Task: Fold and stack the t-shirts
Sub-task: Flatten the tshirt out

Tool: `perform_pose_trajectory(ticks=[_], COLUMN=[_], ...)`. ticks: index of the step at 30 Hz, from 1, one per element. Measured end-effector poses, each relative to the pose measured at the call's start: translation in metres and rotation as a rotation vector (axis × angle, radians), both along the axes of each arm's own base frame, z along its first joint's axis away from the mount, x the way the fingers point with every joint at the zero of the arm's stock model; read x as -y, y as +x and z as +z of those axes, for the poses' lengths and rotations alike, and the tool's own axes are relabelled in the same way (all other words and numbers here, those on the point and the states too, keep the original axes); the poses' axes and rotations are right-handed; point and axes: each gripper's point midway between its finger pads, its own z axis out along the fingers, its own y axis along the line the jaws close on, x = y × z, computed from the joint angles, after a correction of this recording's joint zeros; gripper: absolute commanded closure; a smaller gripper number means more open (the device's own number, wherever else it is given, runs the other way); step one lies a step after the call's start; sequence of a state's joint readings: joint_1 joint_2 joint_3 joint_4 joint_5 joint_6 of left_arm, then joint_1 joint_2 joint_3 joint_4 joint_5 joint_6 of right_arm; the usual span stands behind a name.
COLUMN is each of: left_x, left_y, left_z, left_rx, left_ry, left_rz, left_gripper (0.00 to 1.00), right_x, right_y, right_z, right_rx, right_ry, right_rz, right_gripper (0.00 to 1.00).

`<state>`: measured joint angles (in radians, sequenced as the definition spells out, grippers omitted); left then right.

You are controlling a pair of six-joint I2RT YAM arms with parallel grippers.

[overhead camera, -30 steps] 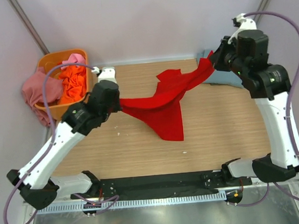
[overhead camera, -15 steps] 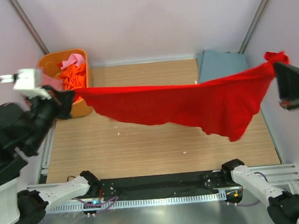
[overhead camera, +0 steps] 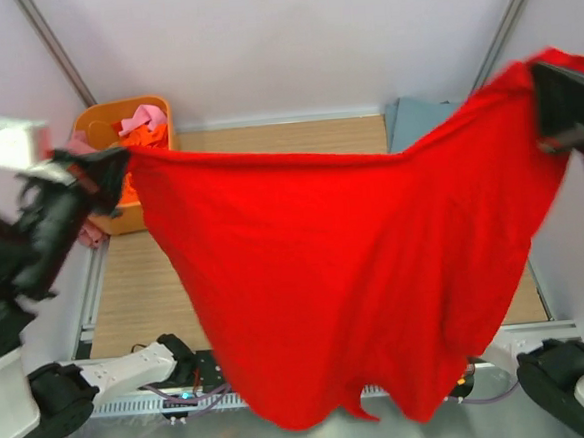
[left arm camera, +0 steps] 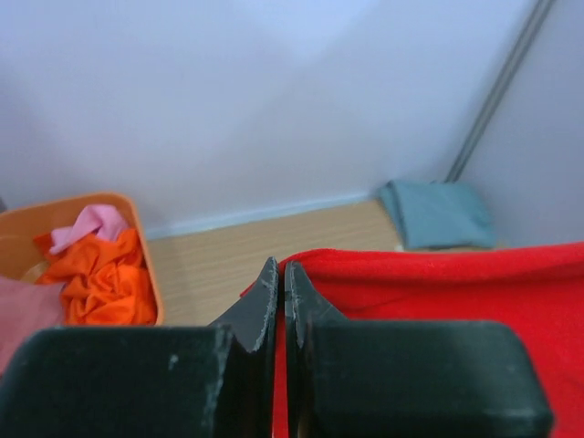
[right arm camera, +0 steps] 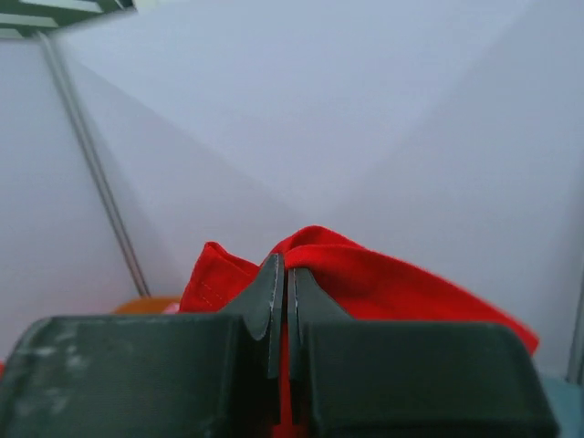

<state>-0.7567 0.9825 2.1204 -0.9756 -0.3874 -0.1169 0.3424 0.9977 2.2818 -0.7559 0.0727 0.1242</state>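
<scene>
Corners of the red t-shirt [overhead camera: 346,275] sit clamped between tightly closed left fingers [left arm camera: 263,306] and right fingers [right arm camera: 270,297].

We can read no text, label, brand, number or sign in any view.
</scene>
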Motion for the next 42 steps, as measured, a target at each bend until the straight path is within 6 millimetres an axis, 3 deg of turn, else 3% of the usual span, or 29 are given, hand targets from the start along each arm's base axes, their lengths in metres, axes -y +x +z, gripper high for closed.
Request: perform_pose_trajectory(ticks=[4,5,7,9,10,11,12,13,14,16,17,18,20,22,23,25,28,30,31,33,35,37,40,42], left_x=[0.042,0.051,0.063,0.061,0.056,0.052,0.047,0.045,0.044,0.045,0.043,0.038,0.031,0.026,0.025,0.027,0.036,0.041,0.045,0.051,0.059,0.068,0.080,0.089], left_y=[0.071,0.099,0.140,0.196,0.225,0.253,0.280,0.307,0.338,0.391,0.400,0.394,0.371,0.336,0.321,0.303,0.286,0.269,0.258,0.242,0.230,0.224,0.215,0.208], left_z=[-0.052,-0.075,-0.112,-0.167,-0.197,-0.231,-0.260,-0.284,-0.309,-0.347,-0.375,-0.401,-0.437,-0.450,-0.445,-0.417,-0.351,-0.327,-0.322,-0.334,-0.367,-0.411,-0.466,-0.490], left_rx=[-0.139,-0.201,-0.296,-0.438,-0.516,-0.601,-0.681,-0.746,-0.807,-0.846,-0.893,-0.968,-1.090,-1.178,-1.190,-1.157,-0.993,-0.920,-0.901,-0.904,-0.970,-1.064,-1.191,-1.242], left_ry=[0.185,0.243,0.296,0.352,0.368,0.390,0.408,0.415,0.407,0.353,0.338,0.339,0.341,0.338,0.330,0.287,0.189,0.133,0.108,0.073,0.051,0.063,0.099,0.113], left_rz=[0.093,0.128,0.151,0.207,0.244,0.272,0.299,0.320,0.344,0.383,0.392,0.398,0.407,0.414,0.411,0.399,0.362,0.333,0.310,0.278,0.253,0.243,0.241,0.239], left_gripper=[1.00,1.00,1.00,1.00,0.98,0.89,0.73,0.69,0.58,0.46,0.30,0.23,0.15,0.15,0.15,0.16,0.17,0.17,0.18,0.20,0.21,0.22,0.23,0.23], right_x=[-0.034,-0.046,-0.061,-0.078,-0.086,-0.091,-0.094,-0.099,-0.102,-0.106,-0.105,-0.103,-0.097,-0.095,-0.095,-0.100,-0.102,-0.098,-0.097,-0.097,-0.100,-0.107,-0.112,-0.111], right_y=[0.136,0.182,0.242,0.306,0.336,0.363,0.389,0.418,0.446,0.486,0.493,0.490,0.476,0.452,0.445,0.435,0.414,0.392,0.381,0.370,0.370,0.381,0.392,0.390], right_z=[-0.069,-0.105,-0.159,-0.234,-0.272,-0.311,-0.343,-0.365,-0.385,-0.424,-0.446,-0.469,-0.493,-0.497,-0.489,-0.452,-0.388,-0.357,-0.349,-0.348,-0.364,-0.398,-0.463,-0.511], right_rx=[-0.295,-0.404,-0.540,-0.707,-0.782,-0.863,-0.942,-0.975,-0.990,-1.014,-1.047,-1.102,-1.172,-1.224,-1.223,-1.168,-1.048,-0.979,-0.961,-0.958,-0.989,-1.061,-1.202,-1.325], right_ry=[-0.096,-0.137,-0.199,-0.276,-0.308,-0.336,-0.360,-0.367,-0.362,-0.366,-0.371,-0.379,-0.385,-0.380,-0.372,-0.331,-0.264,-0.222,-0.204,-0.184,-0.176,-0.180,-0.206,-0.227], right_rz=[-0.079,-0.103,-0.132,-0.149,-0.148,-0.149,-0.154,-0.162,-0.169,-0.182,-0.185,-0.180,-0.172,-0.152,-0.142,-0.116,-0.090,-0.081,-0.075,-0.066,-0.049,-0.038,-0.039,-0.049], right_gripper=[0.99,0.99,0.99,0.99,0.91,0.43,0.24,0.02,0.00,0.00,0.00,0.00,0.00,0.00,0.00,0.00,0.00,0.00,0.01,0.03,0.04,0.04,0.04,0.04])
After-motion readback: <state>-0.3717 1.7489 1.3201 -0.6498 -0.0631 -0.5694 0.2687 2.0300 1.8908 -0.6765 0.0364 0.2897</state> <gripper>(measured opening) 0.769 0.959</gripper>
